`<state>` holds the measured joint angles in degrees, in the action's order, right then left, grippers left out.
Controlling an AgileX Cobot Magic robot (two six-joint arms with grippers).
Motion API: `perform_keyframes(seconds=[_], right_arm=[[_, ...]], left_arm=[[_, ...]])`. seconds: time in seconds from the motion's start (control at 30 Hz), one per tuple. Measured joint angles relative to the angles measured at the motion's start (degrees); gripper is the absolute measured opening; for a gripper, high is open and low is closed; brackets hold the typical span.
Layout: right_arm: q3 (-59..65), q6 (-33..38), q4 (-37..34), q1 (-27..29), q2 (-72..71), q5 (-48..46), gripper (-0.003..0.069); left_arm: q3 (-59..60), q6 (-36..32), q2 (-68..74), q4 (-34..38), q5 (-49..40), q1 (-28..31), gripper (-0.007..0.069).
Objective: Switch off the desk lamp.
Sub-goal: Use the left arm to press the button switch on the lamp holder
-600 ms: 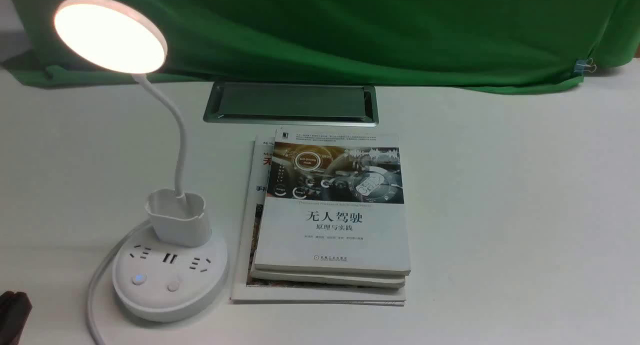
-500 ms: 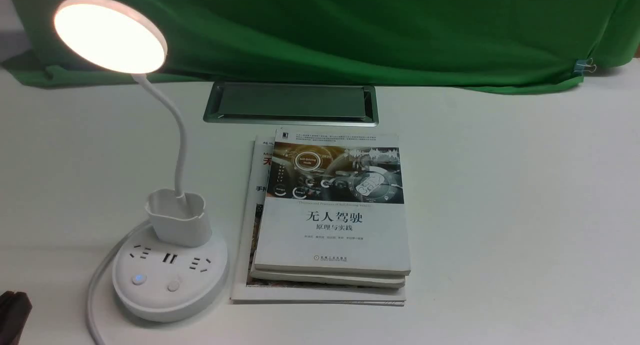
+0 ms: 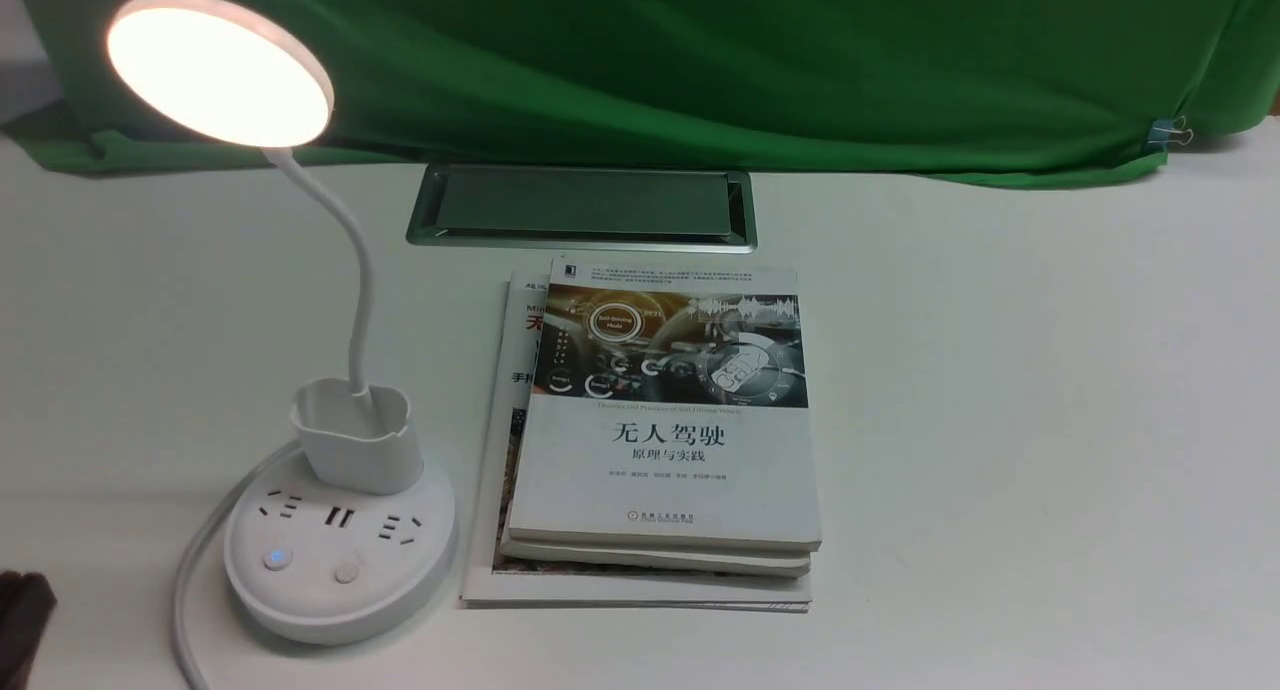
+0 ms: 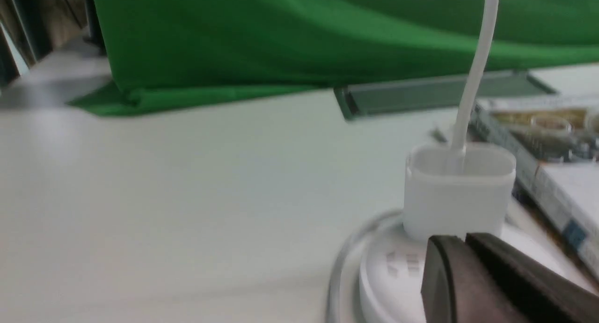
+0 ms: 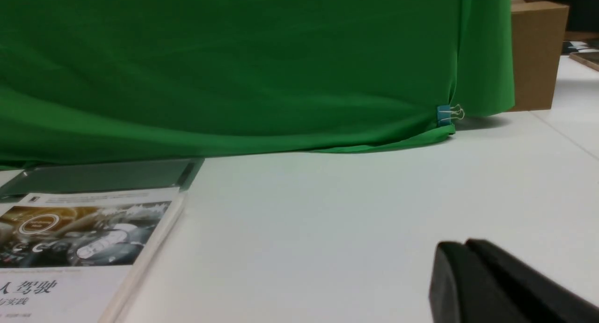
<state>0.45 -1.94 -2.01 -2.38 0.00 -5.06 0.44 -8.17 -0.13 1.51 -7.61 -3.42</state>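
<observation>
The white desk lamp (image 3: pixel 340 540) stands at the front left of the table. Its round disc head (image 3: pixel 218 68) glows, on a thin gooseneck (image 3: pixel 355 300) rising from a small cup holder (image 3: pixel 355 445). The round base has sockets and two buttons: the left button (image 3: pixel 277 558) shows a blue light, the right button (image 3: pixel 346 572) is plain. My left gripper (image 4: pixel 463 241) is shut and empty, just short of the base (image 4: pixel 393 276); it shows as a dark tip at the front view's lower left edge (image 3: pixel 20 610). My right gripper (image 5: pixel 461 245) is shut and empty over bare table.
A stack of books (image 3: pixel 665 440) lies right beside the lamp base. A metal cable hatch (image 3: pixel 582 205) is set in the table behind them. A green cloth (image 3: pixel 700 60) hangs along the back. The lamp's white cord (image 3: pixel 190 580) loops off the front left.
The left gripper tip at the front view's lower left corner has shifted slightly up. The lamp stays lit and nothing else has moved.
</observation>
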Motion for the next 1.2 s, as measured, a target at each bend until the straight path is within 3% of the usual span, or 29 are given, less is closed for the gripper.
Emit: perform_keyframes(seconds=[0.17, 0.33, 0.4, 0.5, 0.6, 0.77, 0.9, 0.97, 1.07, 1.2], right_arm=[[0.0, 0.0, 0.0, 0.0, 0.0, 0.0, 0.0036], [0.0, 0.0, 0.0, 0.0, 0.0, 0.0, 0.0036], [0.0, 0.0, 0.0, 0.0, 0.0, 0.0, 0.0036], [0.0, 0.0, 0.0, 0.0, 0.0, 0.0, 0.0036], [0.0, 0.0, 0.0, 0.0, 0.0, 0.0, 0.0036], [0.0, 0.0, 0.0, 0.0, 0.0, 0.0, 0.0036], [0.0, 0.0, 0.0, 0.0, 0.0, 0.0, 0.0036], [0.0, 0.0, 0.0, 0.0, 0.0, 0.0, 0.0036], [0.0, 0.0, 0.0, 0.0, 0.0, 0.0, 0.0036], [0.0, 0.0, 0.0, 0.0, 0.0, 0.0, 0.0036]], left_arm=[[0.0, 0.0, 0.0, -0.06, 10.91, 0.0, 0.002], [0.0, 0.22, 0.0, 0.02, 14.8, 0.0, 0.002], [0.0, 3.04, 0.0, 1.46, 17.86, 0.0, 0.002], [0.02, 12.92, 0.0, 4.26, 28.15, 0.0, 0.002], [-0.23, 15.47, 0.0, 3.96, 32.09, 0.0, 0.002], [-12.08, 16.8, 6.49, 1.24, 18.73, 0.0, 0.002], [-22.07, 16.8, 13.96, 0.88, 3.23, 0.0, 0.002], [-26.97, 16.8, 20.93, 0.76, -9.0, 0.0, 0.002], [-29.1, 15.46, 26.3, 0.36, -15.4, 0.0, 0.002], [-29.54, 15.03, 31.34, 2.67, -16.63, 0.0, 0.002]])
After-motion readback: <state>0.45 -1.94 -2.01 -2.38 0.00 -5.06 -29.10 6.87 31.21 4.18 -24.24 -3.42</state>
